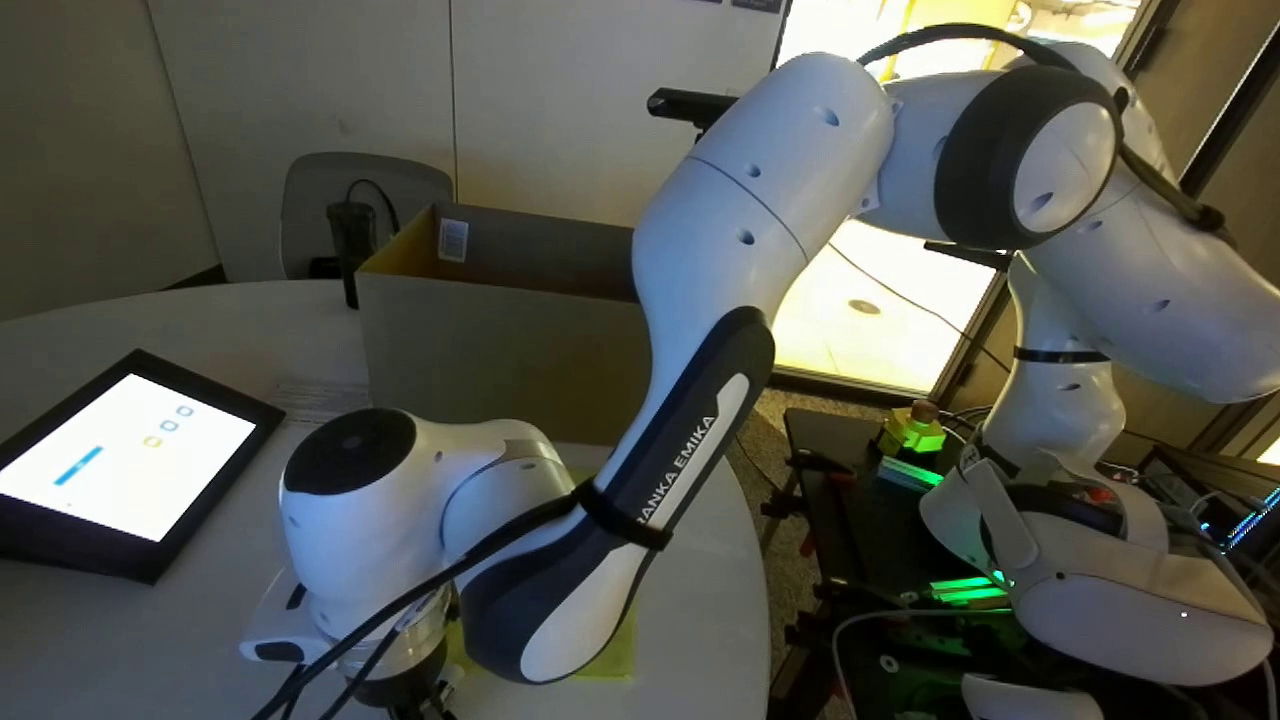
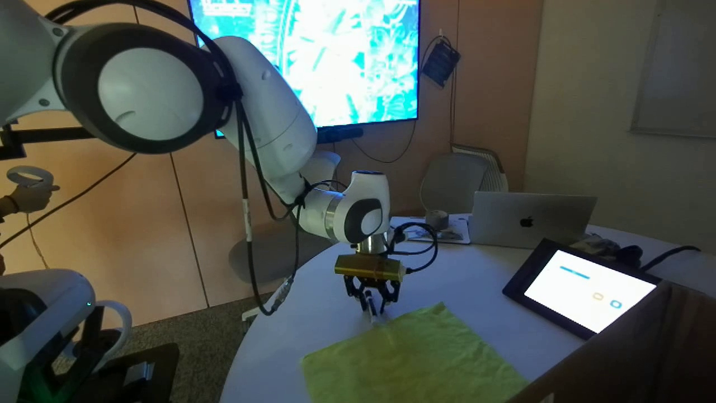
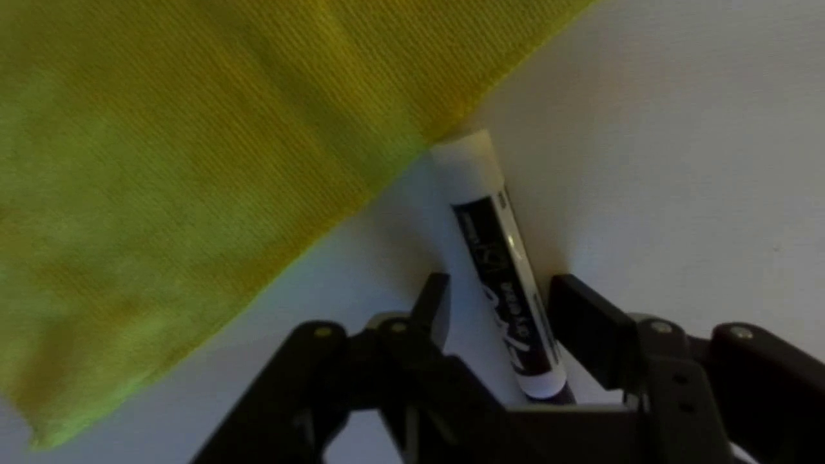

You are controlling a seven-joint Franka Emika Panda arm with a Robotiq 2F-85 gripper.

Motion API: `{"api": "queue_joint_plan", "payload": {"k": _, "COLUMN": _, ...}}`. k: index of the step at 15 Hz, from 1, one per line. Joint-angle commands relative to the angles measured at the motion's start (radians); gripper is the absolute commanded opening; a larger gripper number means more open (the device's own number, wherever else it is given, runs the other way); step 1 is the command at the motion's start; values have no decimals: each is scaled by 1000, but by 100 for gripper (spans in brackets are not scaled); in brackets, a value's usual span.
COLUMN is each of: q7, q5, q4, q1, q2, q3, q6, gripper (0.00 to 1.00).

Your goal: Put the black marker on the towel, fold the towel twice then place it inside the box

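Observation:
The black marker (image 3: 506, 283), with a white end and black label, shows in the wrist view and in an exterior view (image 2: 370, 305). Its white end is at the edge of the yellow-green towel (image 3: 193, 161); I cannot tell if they touch. The towel lies spread flat on the table (image 2: 414, 358). My gripper (image 3: 499, 283) is open, its fingers on either side of the marker, with a gap at the left finger. It points down beside the towel (image 2: 373, 308). The marker's far end is hidden behind the gripper. The brown cardboard box (image 1: 500, 350) stands open on the table.
A tablet with a bright screen (image 1: 140, 460) lies on the white round table (image 2: 302, 313). The box wall (image 2: 632, 358) rises close to the towel. A laptop (image 2: 531, 221) and a roll of tape (image 2: 437, 219) stand at the table's far side.

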Motion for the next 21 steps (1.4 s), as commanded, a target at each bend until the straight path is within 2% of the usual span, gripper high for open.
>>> {"api": "queue_joint_plan", "payload": {"k": 1, "q7": 41, "q5": -18, "q4": -5, "q1": 33, "q2": -13, "q3": -25, "q6": 4, "gripper": 15}}
{"api": "queue_joint_plan", "payload": {"k": 2, "q7": 47, "q5": -18, "q4": -8, "q1": 38, "q2": -17, "q3": -27, "q6": 4, "gripper": 9}}
{"api": "queue_joint_plan", "payload": {"k": 3, "q7": 53, "q5": -17, "q4": -10, "q1": 42, "q2": -20, "q3": -28, "q6": 5, "gripper": 7}}
{"api": "queue_joint_plan", "payload": {"k": 4, "q7": 59, "q5": -16, "q4": -12, "q1": 45, "q2": -22, "q3": -29, "q6": 6, "gripper": 10}}
{"api": "queue_joint_plan", "payload": {"k": 8, "q7": 95, "q5": 0, "q4": -19, "q1": 48, "q2": -34, "q3": -28, "q6": 1, "gripper": 9}}
{"api": "queue_joint_plan", "payload": {"k": 14, "q7": 231, "q5": 16, "q4": -74, "q1": 62, "q2": -101, "q3": -39, "q6": 6, "gripper": 7}}
{"api": "queue_joint_plan", "payload": {"k": 18, "q7": 338, "q5": 40, "q4": -174, "q1": 53, "q2": -196, "q3": -42, "q6": 17, "gripper": 6}}
{"api": "queue_joint_plan", "payload": {"k": 21, "q7": 414, "q5": 67, "q4": -289, "q1": 39, "q2": -286, "q3": -53, "q6": 39, "gripper": 6}}
